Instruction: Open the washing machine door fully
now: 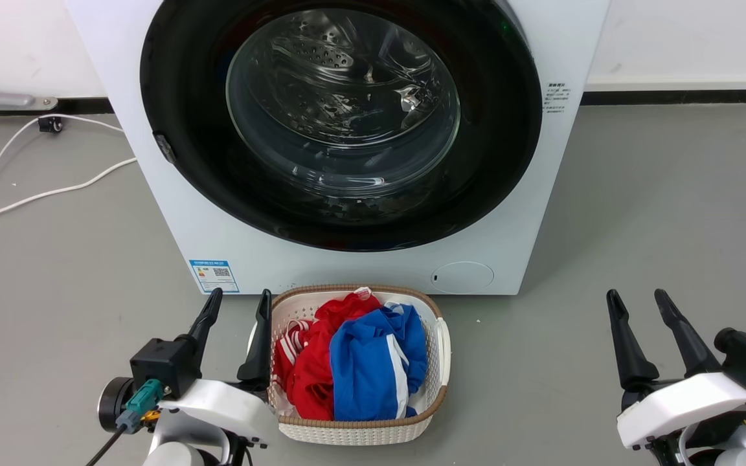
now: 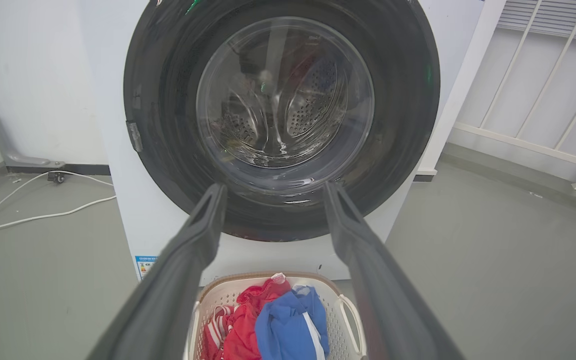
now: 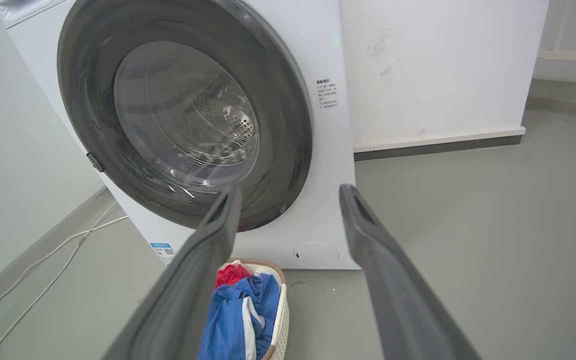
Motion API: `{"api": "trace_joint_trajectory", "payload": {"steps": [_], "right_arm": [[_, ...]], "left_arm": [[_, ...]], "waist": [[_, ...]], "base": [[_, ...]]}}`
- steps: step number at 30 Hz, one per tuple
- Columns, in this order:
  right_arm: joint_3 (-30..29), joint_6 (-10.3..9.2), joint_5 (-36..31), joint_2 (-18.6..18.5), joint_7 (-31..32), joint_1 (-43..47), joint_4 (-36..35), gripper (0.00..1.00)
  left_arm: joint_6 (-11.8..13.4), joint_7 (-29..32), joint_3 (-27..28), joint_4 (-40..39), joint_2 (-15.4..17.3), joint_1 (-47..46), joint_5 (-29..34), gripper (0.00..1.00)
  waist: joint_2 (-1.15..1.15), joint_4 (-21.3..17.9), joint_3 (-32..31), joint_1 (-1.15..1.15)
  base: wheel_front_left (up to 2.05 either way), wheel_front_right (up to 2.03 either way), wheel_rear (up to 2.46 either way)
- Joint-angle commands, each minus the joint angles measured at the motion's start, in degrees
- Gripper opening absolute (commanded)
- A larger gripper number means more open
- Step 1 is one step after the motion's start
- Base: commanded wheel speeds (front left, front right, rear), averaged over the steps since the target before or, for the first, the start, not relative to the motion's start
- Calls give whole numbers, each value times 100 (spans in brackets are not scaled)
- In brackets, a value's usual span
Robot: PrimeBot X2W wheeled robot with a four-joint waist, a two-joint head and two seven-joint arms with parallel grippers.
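**Washing machine door (image 1: pixel 340 123) shut, nothing grabbed yet**

So the big black door with the glass bowl sits flush against the white washer (image 1: pixel 153 213) front, right ahead of me. My left hand (image 1: pixel 241 292) hangs low, fingers spread wide and empty, right beside the laundry basket (image 1: pixel 441 336) on the floor (image 1: pixel 638 213). One finger overlaps its rim and I can't tell if they touch. My right hand (image 1: pixel 636 293) is well apart on the other side, also wide and empty. Red and blue clothes (image 1: pixel 366 362) fill the basket.
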Motion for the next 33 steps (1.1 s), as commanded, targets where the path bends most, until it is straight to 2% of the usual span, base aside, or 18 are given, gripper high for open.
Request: {"api": "trace_joint_trajectory", "payload": {"steps": [1, 33], "right_arm": [[-4, 12, -121, 15, -29, 25, -63, 100], [-28, 9, -1141, 146, -180, 118, -55, 100]], "left_arm": [[-11, -60, -9, -12, 14, -37, 108, 100], [-119, -397, 98, 267, -105, -102, 1076, 100]], "waist": [[0, 2, -3, 0], [0, 11, 28, 0]], "base": [[0, 0, 0], [0, 0, 0]]}}
